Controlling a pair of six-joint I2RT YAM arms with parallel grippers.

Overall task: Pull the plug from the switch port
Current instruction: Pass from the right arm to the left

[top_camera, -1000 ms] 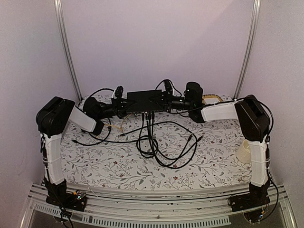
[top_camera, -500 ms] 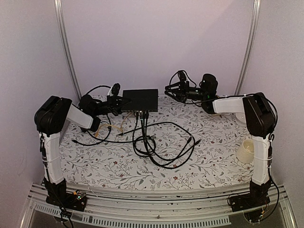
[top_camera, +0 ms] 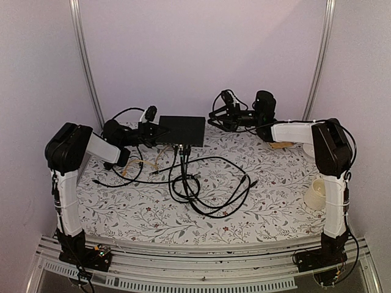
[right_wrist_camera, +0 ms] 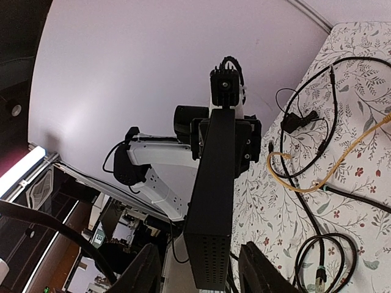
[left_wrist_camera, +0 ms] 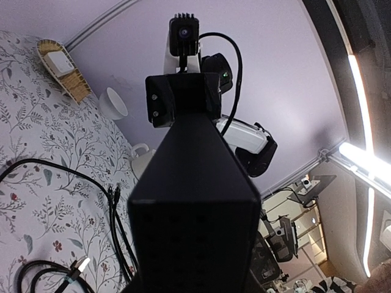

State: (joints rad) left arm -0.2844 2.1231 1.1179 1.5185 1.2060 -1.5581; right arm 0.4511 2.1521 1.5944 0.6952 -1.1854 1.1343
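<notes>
The switch (top_camera: 182, 129) is a flat black box at the back of the table. My left gripper (top_camera: 157, 132) is shut on its left end. In the left wrist view the switch (left_wrist_camera: 192, 201) fills the middle and hides my own fingers. Black cables drop from its front edge, where the plugs (top_camera: 182, 147) sit in the ports. My right gripper (top_camera: 215, 119) hangs open just off the switch's right end and a little higher. Its fingers (right_wrist_camera: 145, 268) stand wide of the switch (right_wrist_camera: 214, 201) on both sides and touch nothing.
A tangle of black cables (top_camera: 201, 189) lies on the flowered cloth in front of the switch. A yellow cable (top_camera: 143, 163) lies at the left. A small basket (top_camera: 282, 145) and a white cup (top_camera: 315, 194) stand at the right. The back wall is close behind.
My right gripper has let go of the switch's right end, risen, drawn back to the right and opened. The left gripper, still holding the switch, has shifted it slightly left.
</notes>
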